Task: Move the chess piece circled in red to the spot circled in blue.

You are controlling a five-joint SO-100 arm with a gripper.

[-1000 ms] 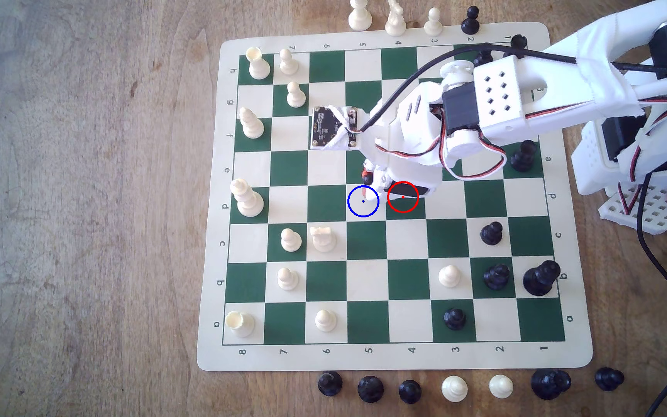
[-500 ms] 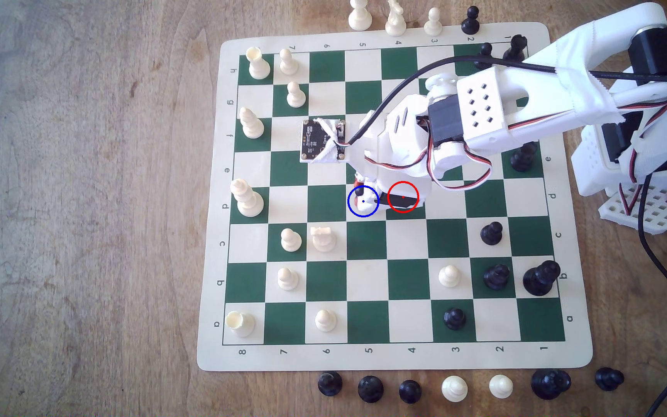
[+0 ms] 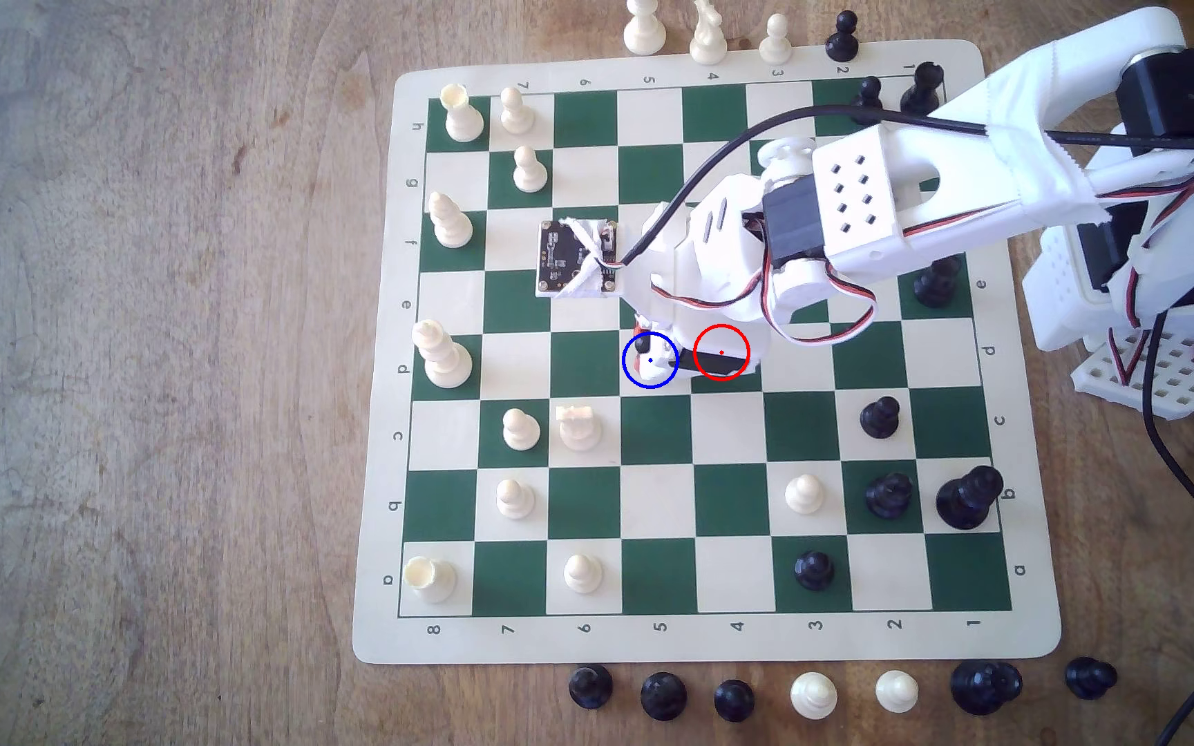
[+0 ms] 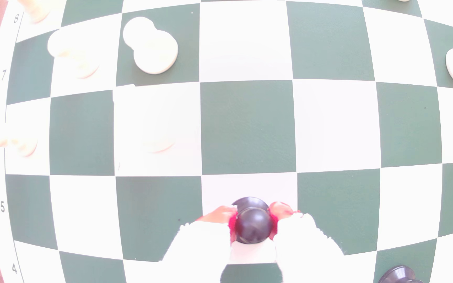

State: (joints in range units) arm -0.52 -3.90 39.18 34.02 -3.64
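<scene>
The black pawn (image 3: 644, 345) is the chess piece circled in red. It sits inside the blue ring, between my red-padded fingertips. My gripper (image 3: 651, 353) is shut on its ball head. In the wrist view the pawn (image 4: 253, 226) is squeezed from both sides by my gripper (image 4: 253, 221), and its round base shows over a cream square. Whether the base touches the board I cannot tell. The spot circled in blue (image 3: 654, 377) is a cream square in row d. The red ring (image 3: 721, 352) lies one square to the exterior view's right, drawn over my gripper's black motor.
A white pawn (image 3: 521, 429) and a white knight (image 3: 577, 427) stand one row nearer the board's front, at the exterior view's left. A tall white piece (image 3: 442, 356) stands in row d at the left edge. Captured pieces (image 3: 663, 694) line the mat's front. The neighbouring green squares are bare.
The arm swung toward the exterior view's left and came down. It carried the black pawn from the blue ring's upper edge to inside the ring. The grip stayed shut.
</scene>
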